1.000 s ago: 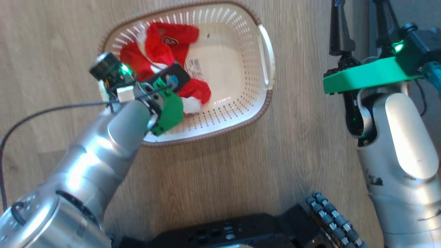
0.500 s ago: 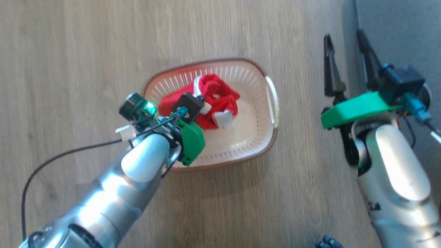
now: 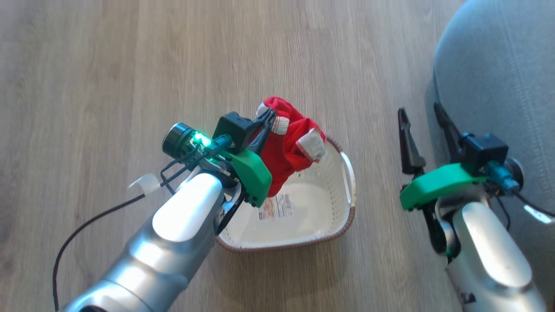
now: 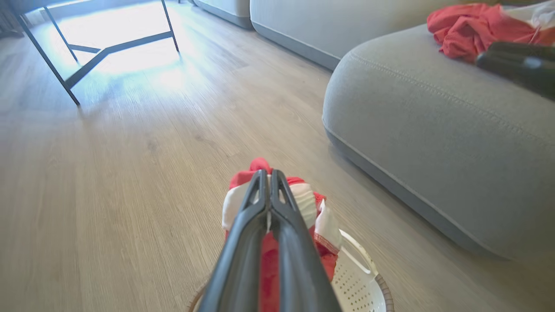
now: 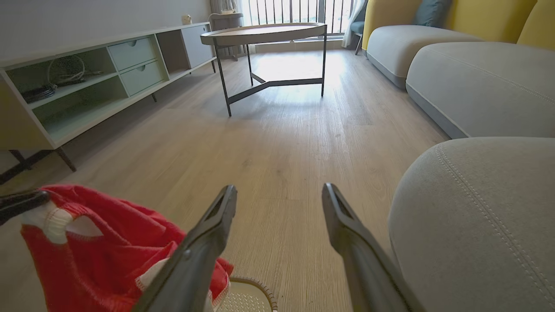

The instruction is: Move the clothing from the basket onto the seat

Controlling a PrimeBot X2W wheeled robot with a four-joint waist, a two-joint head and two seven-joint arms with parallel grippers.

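Moved: we've hoisted the clothing (image 3: 291, 149) up above the basket (image 3: 342, 216) (its label (image 3: 276, 207) bare now).
Our left gripper (image 3: 269, 117): pinching the clothing.
Our right gripper (image 3: 427, 125): spread, idle.
Next: seat (image 3: 498, 86), right of basket.

You've got bright daylight from the window (image 5: 295, 11) at top centre of the right wrist view. It washes out the floor (image 5: 295, 65) under the table (image 5: 264, 32). Same hot patch upper left in the left wrist view. Head view: glare on the left forearm (image 3: 186, 208), soft blur throughout, faint shadow below the basket (image 3: 349, 182). Both wrist views bend at the edges.
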